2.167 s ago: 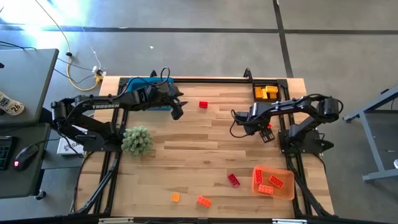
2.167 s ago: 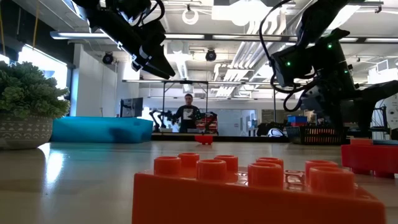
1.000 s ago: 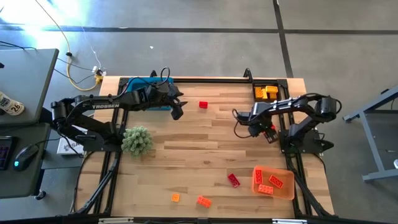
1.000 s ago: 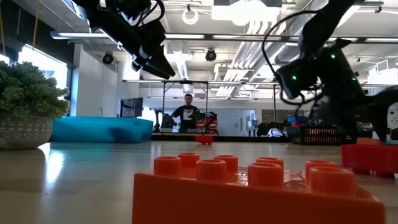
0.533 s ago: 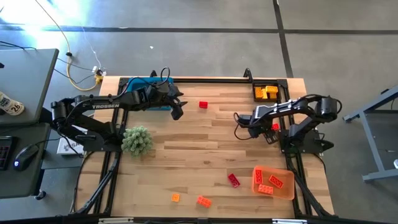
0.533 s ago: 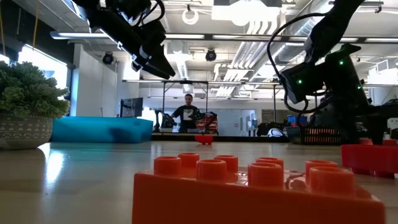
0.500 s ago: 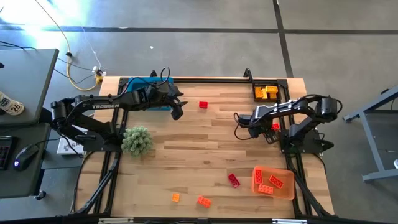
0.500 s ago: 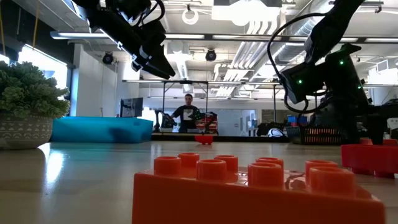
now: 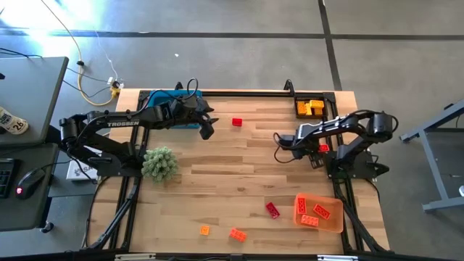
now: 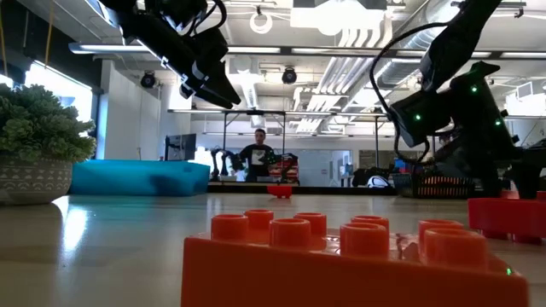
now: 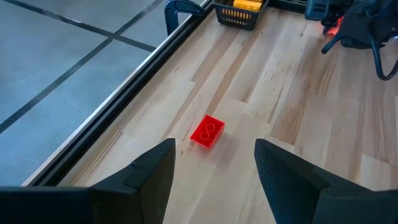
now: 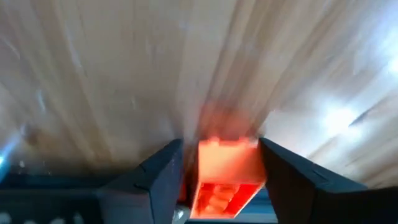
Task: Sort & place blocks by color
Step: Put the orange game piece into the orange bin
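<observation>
You are partway: yellow blocks [image 9: 310, 108] fill the black basket [image 9: 298, 109], several fill the orange tray [image 9: 335, 221]. Your right gripper [image 12: 219, 163] is open around a red-orange block [image 12: 226, 174]; left gripper [image 11: 214, 163] gapes, empty, above a red block [image 11: 207, 131]. Three more lie loose.

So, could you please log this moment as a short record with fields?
left gripper: jaws open, empty, above the far table edge near a lone red block
right gripper: jaws around an orange-red block, right of table centre
yellow blocks: in the black bin, far right corner
orange tray: holds several blocks, near right
loose blocks: three near the front edge
plant ball: left side
</observation>
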You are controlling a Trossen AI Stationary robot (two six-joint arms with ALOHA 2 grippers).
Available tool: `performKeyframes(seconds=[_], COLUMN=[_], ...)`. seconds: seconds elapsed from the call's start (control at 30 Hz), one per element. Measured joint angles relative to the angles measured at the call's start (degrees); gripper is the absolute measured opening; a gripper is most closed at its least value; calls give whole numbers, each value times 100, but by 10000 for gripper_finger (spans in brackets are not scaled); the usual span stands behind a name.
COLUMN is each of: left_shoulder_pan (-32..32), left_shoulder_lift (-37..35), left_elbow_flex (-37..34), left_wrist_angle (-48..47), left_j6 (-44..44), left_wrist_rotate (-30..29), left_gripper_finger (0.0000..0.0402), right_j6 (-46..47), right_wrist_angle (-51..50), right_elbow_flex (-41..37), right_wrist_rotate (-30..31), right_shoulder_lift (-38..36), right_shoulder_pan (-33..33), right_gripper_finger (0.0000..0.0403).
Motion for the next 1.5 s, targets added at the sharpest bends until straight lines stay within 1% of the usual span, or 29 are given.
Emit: performKeyframes(seconds=[0.13,0.27,0.37,0.47,0.53,0.6,0.63,0.73,0.9,1.03,1.1,1.17,1.4,1.5], left_shoulder_pan=[0,2,0,1,0,0,0,0,0,0,0,0,0,2], left_shoulder_lift=[0,0,0,0,0,0,0,0,0,0,0,0,0,0], left_elbow_flex=[0,0,0,1,1,0,0,2,2,2,2,2,2,2], left_wrist_angle=[0,0,0,0,0,0,0,0,0,0,0,0,-2,-4], left_j6=[0,0,0,0,0,0,0,-1,0,0,0,0,0,0], left_wrist_rotate=[1,-2,-1,-2,0,0,0,0,1,19,20,22,59,57], left_gripper_finger=[207,207,207,207,207,207,207,207,207,207,207,207,207,207], right_j6=[237,373,314,261,256,240,238,357,1131,1254,1272,1447,2548,3163], right_wrist_angle=[-190,-210,-184,-165,-147,-170,-184,-278,-508,-779,-941,-1101,-1421,-1573], right_elbow_flex=[-24,-79,-118,-112,-106,-100,-94,16,611,1101,1374,1655,2737,3184], right_wrist_rotate=[142,-17,22,-4,19,21,16,-22,-152,-496,-802,-898,-949,-1274], right_shoulder_lift=[11,6,4,2,2,-5,-9,4,4,-7,-7,-9,-11,-11], right_shoulder_pan=[-15,-135,-164,-204,-200,-201,-199,-204,-199,-164,-113,-40,90,185], right_gripper_finger=[209,210,206,184,154,117,107,107,107,107,107,107,107,107])
